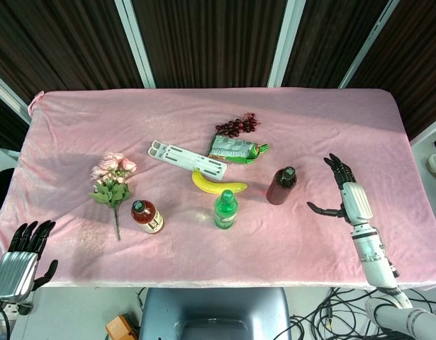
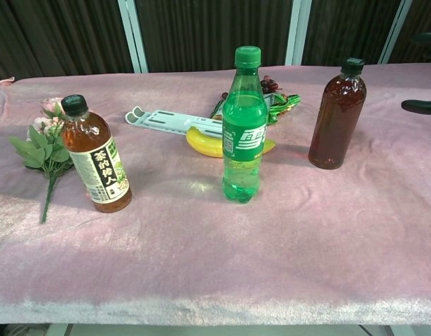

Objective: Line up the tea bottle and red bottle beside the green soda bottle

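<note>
The green soda bottle point(image 1: 226, 209) point(image 2: 244, 126) stands upright near the table's front middle. To its left stands the tea bottle point(image 1: 146, 216) point(image 2: 94, 155), amber with a black cap. The red bottle point(image 1: 281, 185) point(image 2: 336, 115) stands upright to the right of the soda bottle and a little further back. My right hand point(image 1: 344, 190) hovers open to the right of the red bottle, fingers spread, apart from it; in the chest view only its fingertips point(image 2: 420, 106) show at the right edge. My left hand point(image 1: 23, 255) hovers open at the table's front left corner.
A banana point(image 1: 218, 184), a white folding rack point(image 1: 187, 159), a green snack bag point(image 1: 235, 149) and grapes point(image 1: 236, 126) lie behind the bottles. A pink flower bunch point(image 1: 112, 180) lies left of the tea bottle. The pink tablecloth point(image 1: 345, 127) covers the table.
</note>
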{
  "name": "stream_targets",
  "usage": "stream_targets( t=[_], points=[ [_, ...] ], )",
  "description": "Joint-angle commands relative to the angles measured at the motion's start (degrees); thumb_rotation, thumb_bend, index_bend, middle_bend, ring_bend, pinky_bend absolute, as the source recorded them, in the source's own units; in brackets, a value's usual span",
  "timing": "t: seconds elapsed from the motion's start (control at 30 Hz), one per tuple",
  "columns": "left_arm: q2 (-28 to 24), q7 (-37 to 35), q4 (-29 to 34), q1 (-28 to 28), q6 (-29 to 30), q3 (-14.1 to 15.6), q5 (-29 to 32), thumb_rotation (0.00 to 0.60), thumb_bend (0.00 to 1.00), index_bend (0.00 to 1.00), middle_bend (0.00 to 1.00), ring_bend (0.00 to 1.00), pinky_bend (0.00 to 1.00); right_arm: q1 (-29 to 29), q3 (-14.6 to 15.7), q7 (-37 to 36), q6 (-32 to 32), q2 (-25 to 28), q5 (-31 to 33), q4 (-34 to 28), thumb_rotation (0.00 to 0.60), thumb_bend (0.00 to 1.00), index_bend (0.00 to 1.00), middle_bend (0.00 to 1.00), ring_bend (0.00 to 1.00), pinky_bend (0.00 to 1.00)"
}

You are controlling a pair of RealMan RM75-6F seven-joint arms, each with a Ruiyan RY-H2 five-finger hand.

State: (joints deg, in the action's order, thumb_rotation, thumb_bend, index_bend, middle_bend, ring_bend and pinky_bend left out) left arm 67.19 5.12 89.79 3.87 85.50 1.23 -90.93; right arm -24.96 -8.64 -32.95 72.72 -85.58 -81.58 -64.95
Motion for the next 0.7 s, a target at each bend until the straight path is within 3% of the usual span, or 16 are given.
stream_targets(
  t=[0.03,0.2,0.3,0.53,0.7],
  points=[
    [-0.03,-0.08,0.02,0.06,-0.13,-0.03,0.11,0.6,0.39,0.0,0.08,0.0,0.0,-1.57,0.0,-1.81,-3.57,-1.46,0.77,2.91,0.6,0.27,0.0,0.0,0.0,0.13],
    [-0.03,-0.13,0.06,0.4,-0.97,-0.2,0.8,0.6,0.39,0.0,0.08,0.0,0.0,-5.04,1.03,-12.35,-12.4,-5.99,0.43,9.62,0.6,0.27,0.0,0.0,0.0,0.13],
    [-0.02,0.02,0.18,0.51,-1.23,-0.3,1.12,0.6,0.39,0.0,0.08,0.0,0.0,-6.56,1.17,-16.7,-13.77,-8.57,-0.69,13.63,0.6,0.27,0.0,0.0,0.0,0.14],
    [-0.14,-0.11,0.24,0.65,-1.5,-0.4,1.52,0.6,0.39,0.0,0.08,0.0,0.0,-9.01,1.29,-25.63,-15.92,-10.6,-2.29,16.77,0.6,0.27,0.01,0.0,0.0,0.16],
    [-0.2,-0.24,0.18,0.77,-1.66,-0.25,1.35,0.6,0.39,0.0,0.08,0.0,0.0,-10.41,1.68,-29.58,-17.23,-11.51,-3.16,17.8,0.6,0.27,0.14,0.09,0.04,0.22]
  ],
)
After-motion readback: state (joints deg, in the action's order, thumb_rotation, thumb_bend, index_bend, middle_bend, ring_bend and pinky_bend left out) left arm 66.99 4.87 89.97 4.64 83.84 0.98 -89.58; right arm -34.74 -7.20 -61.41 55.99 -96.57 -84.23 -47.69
